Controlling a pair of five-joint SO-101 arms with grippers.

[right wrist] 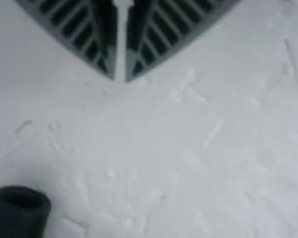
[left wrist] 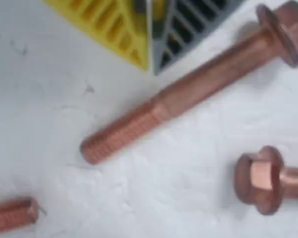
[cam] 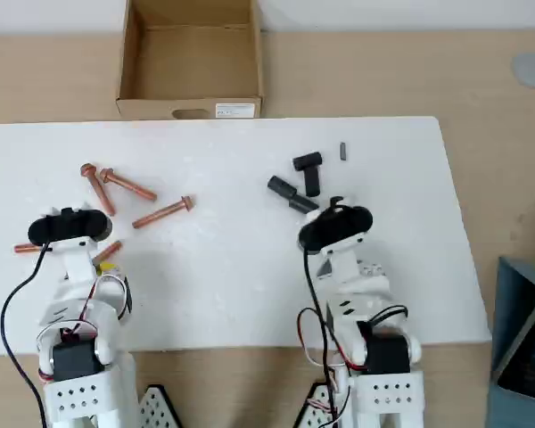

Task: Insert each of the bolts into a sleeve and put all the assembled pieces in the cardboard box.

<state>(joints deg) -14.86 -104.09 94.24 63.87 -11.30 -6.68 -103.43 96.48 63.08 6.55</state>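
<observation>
Bolts (left wrist: pixel 188 89) lie on the white mat (cam: pixel 232 267) by the left gripper (left wrist: pixel 150 69), squeezed closed on nothing like the right gripper (right wrist: pixel 120 77), and look hard and slippery, so grab one round its middle.

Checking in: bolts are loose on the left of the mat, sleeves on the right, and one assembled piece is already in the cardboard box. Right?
Not quite. The high view shows the cardboard box holding nothing yet. The rest stands: the bolts lie loose on the left of the mat and the sleeves on the right.
</observation>
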